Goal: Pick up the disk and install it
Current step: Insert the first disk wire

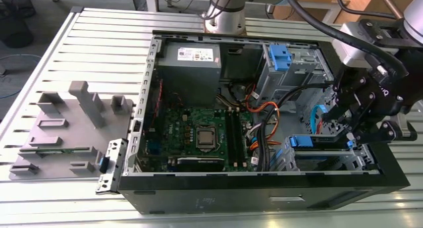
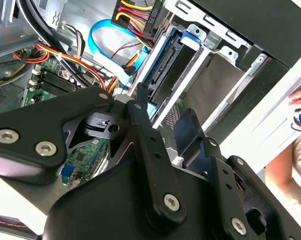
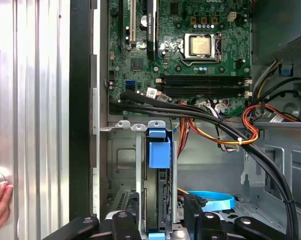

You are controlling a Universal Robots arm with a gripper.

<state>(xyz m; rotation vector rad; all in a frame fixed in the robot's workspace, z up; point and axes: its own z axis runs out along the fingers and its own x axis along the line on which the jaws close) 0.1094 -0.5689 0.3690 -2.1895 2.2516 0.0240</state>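
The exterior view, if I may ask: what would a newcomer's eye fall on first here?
The open black computer case on the slatted table, its green motherboard laid bare. At the exterior view's right, the black hand hangs over the drive cage, where the disk with its blue bracket stands on edge in a slot.

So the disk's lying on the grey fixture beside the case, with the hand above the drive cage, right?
Not quite: the disk stands on edge in the drive cage inside the case, as the first wrist view shows. The hand is above that cage.
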